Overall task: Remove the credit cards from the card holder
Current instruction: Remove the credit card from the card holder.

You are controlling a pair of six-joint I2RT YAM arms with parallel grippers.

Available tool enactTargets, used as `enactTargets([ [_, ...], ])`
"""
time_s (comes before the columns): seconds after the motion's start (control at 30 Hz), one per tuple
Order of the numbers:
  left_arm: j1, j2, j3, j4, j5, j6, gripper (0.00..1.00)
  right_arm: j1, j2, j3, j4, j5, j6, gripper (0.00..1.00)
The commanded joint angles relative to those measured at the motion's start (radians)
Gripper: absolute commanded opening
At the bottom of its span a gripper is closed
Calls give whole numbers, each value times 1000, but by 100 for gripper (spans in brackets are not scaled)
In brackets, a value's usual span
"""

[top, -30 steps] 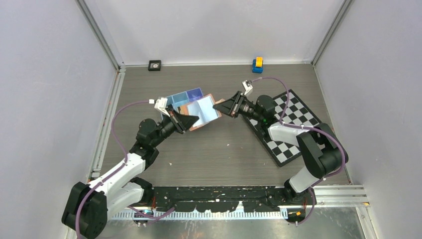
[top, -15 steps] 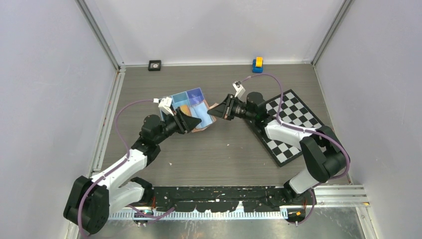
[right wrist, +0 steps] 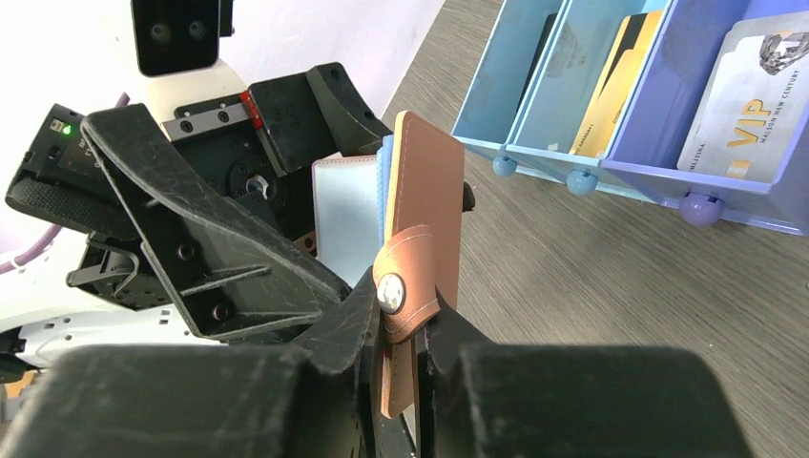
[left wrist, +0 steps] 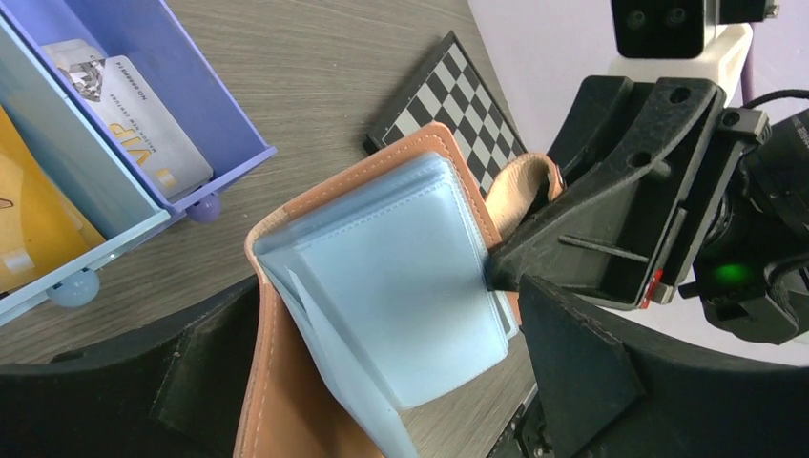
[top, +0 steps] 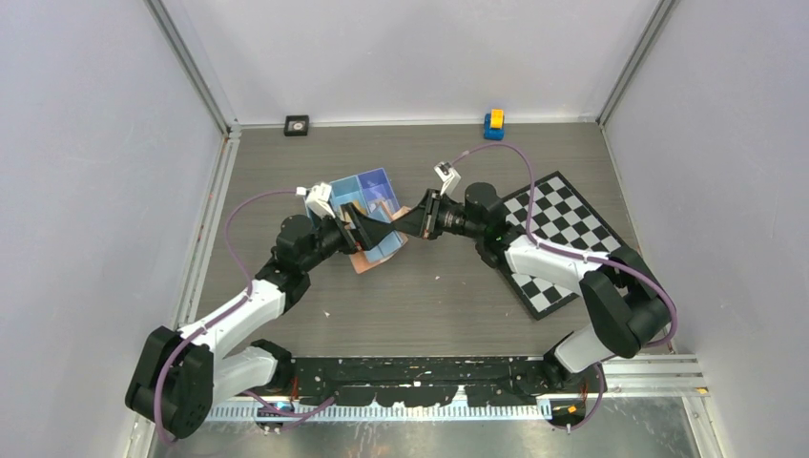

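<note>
**A:** How far along is it?

**B:** Nearly done, I judge. Three credit cards [right wrist: 754,105] sit in separate compartments of the blue tray [right wrist: 534,153]: a pale one, an orange one and what looks like a dark one. In the left wrist view the clear sleeves [left wrist: 401,286] of the card holder [right wrist: 427,191] look empty, though I cannot see into every one.

**A:** Where is the holder?

**B:** It is held up on edge off the surface [top: 458,296]. It is roughly mid-surface, just on the near-edge side of the tray. The right tool [right wrist: 405,343] is pinched closed on its cover at the snap strap [right wrist: 405,286]. The left tool [top: 367,232] is spread wide with a finger on either side of the holder, and it grips nothing.

**A:** What differs from a second ago?

**B:** Then the left tool was clamped on the other flap and the holder was spread open between the two tools. Now it has let go and the holder has folded narrower. The right tool has also shifted toward the left edge. What is left, I reckon, is checking the sleeves and setting the holder down.
</note>
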Motion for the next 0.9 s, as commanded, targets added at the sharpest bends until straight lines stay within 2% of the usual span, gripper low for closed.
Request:
enactTargets([
  [0.0,1,-16,14,25,-41,-13,99,32,-62,7,49,-21,-42,1],
  [0.2,10,-45,-7,36,-71,-20,91,37,-51,0,91,-65,-46,0],
  [0.33,29,-71,-43,100,-68,-48,85,38,-47,0,83,-62,-54,1],
  [0.47,43,-95,-77,186,-45,-77,85,39,-41,0,85,-65,-55,1],
  [0.7,45,-96,-75,177,-42,-77,92,42,-30,0,117,-92,-44,0],
  [0.87,48,-80,-69,165,-43,-81,84,46,-34,-8,141,-108,-43,0],
])
